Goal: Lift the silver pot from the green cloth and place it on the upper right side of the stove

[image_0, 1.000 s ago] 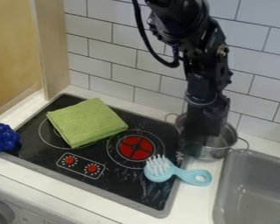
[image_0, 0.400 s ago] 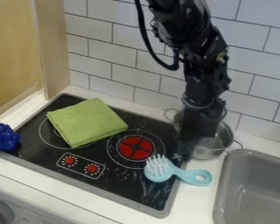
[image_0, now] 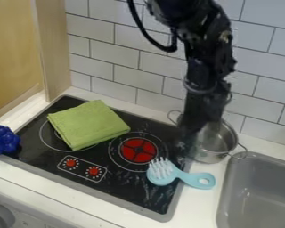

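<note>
We saw the silver pot (image_0: 215, 152) at the stove's (image_0: 118, 189) upper right edge, near the sink (image_0: 258, 196) and well apart from the folded green cloth (image_0: 88, 124). The black gripper (image_0: 189, 141) hung at the pot's left side, and we could not tell whether it was clenched or released. We saw a light-blue brush (image_0: 164, 177) in front of the pot

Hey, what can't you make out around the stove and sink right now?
All in the camera view:
Left part of the pot: hidden behind the gripper.
Stove surface under the cloth: covered by it.
Right side of the sink: cut off by the right edge.
Marks beside the front knob: too small.
</note>
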`<state>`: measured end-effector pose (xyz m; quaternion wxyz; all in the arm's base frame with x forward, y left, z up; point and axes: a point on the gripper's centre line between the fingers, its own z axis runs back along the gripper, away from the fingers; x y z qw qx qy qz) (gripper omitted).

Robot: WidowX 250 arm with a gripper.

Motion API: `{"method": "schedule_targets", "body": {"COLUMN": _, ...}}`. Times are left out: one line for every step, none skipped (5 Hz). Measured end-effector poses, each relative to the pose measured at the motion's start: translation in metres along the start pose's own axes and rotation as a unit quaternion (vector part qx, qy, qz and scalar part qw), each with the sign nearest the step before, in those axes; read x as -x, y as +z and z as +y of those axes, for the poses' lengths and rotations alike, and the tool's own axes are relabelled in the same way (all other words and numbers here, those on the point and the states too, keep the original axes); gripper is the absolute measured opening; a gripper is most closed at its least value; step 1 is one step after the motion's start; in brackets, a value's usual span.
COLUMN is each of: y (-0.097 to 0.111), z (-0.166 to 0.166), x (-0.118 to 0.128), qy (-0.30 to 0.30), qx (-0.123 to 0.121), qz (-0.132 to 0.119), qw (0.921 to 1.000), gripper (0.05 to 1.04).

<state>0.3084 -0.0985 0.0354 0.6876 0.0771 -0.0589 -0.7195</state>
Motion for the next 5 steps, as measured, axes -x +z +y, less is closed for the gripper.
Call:
{"method": "schedule_targets", "body": {"y": 0.017, "z": 0.000, "x": 0.004, "qy": 0.006, "qx": -0.021, "qz": -0.002, "qw": 0.9998, "gripper": 1.007}}
{"method": "schedule_targets", "body": {"y": 0.046, "z": -0.004, "x": 0.014, "qy": 0.012, "qx": -0.060, "qz": -0.005, "qw": 0.9981, "gripper": 0.999}}
{"method": "schedule_targets", "body": {"y": 0.070, "z": -0.008, "x": 0.023, "qy": 0.014, "qx": -0.107, "qz": -0.006, "qw": 0.9942, "gripper": 0.999}}
{"method": "schedule_targets", "body": {"y": 0.072, "z": -0.007, "x": 0.023, "qy": 0.015, "qx": -0.112, "qz": -0.007, "qw": 0.9936, "gripper": 0.999}}
{"method": "schedule_targets", "body": {"y": 0.073, "z": -0.007, "x": 0.022, "qy": 0.016, "qx": -0.113, "qz": -0.008, "qw": 0.9935, "gripper": 0.999}}
